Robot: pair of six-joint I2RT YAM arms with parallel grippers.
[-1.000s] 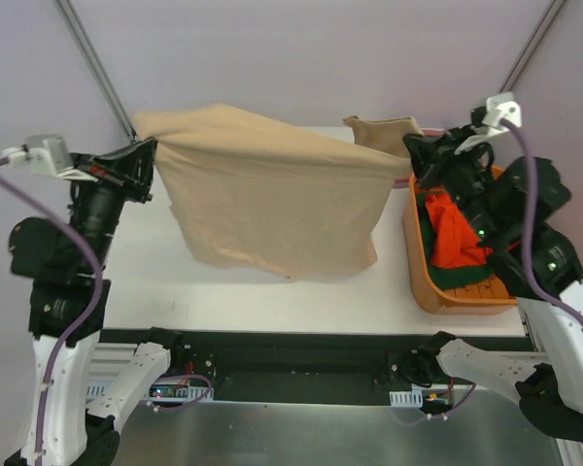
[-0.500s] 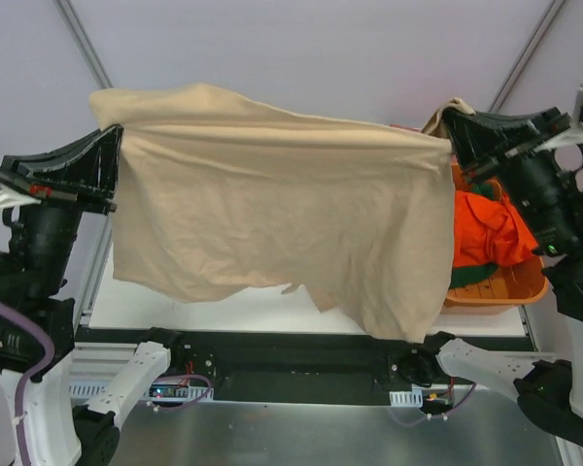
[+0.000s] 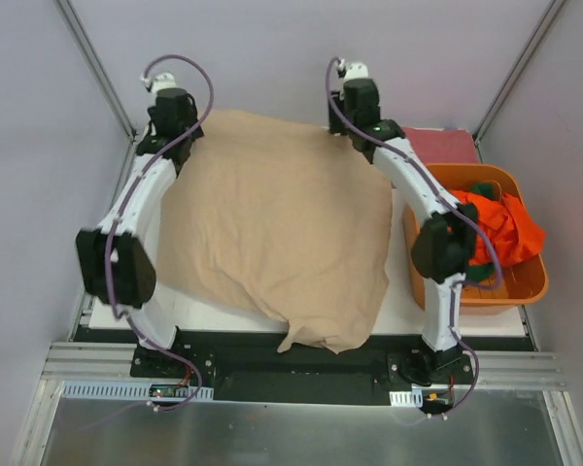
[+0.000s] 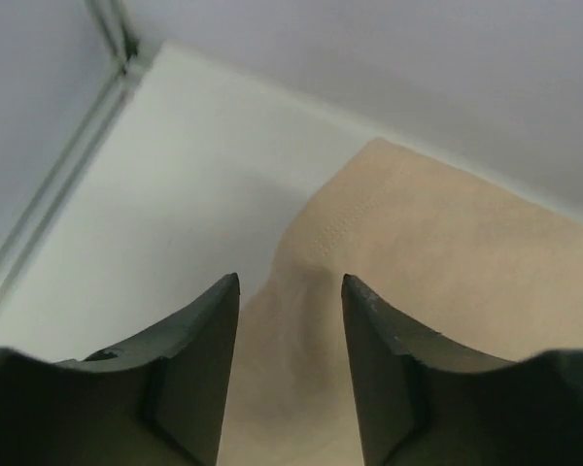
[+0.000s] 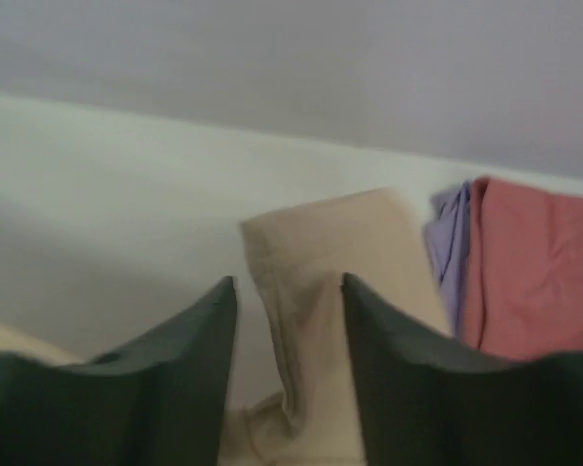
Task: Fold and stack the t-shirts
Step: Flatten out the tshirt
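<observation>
Top external view: beige t-shirt [image 3: 277, 243] coming down onto the table [image 3: 400, 309], far edge still in the air, its near edge spilling over at 6 o'clock. Left gripper [image 4: 290, 291] at 11 and right gripper [image 5: 290, 291] at 1, jaws parted over the far corners, gripping nothing (apparently). Spreading seemingly almost done, folding not yet begun. Next, likely: pinch one side and fold toward the centre without dragging the cloth.

Large beige t-shirt [image 3: 272, 228]: soft matt cloth, lightly creased. Flat white tabletop [image 3: 175, 313]: smooth and matt. Rectangular orange tub [image 3: 530, 288]: smooth plastic with a slight sheen.
</observation>
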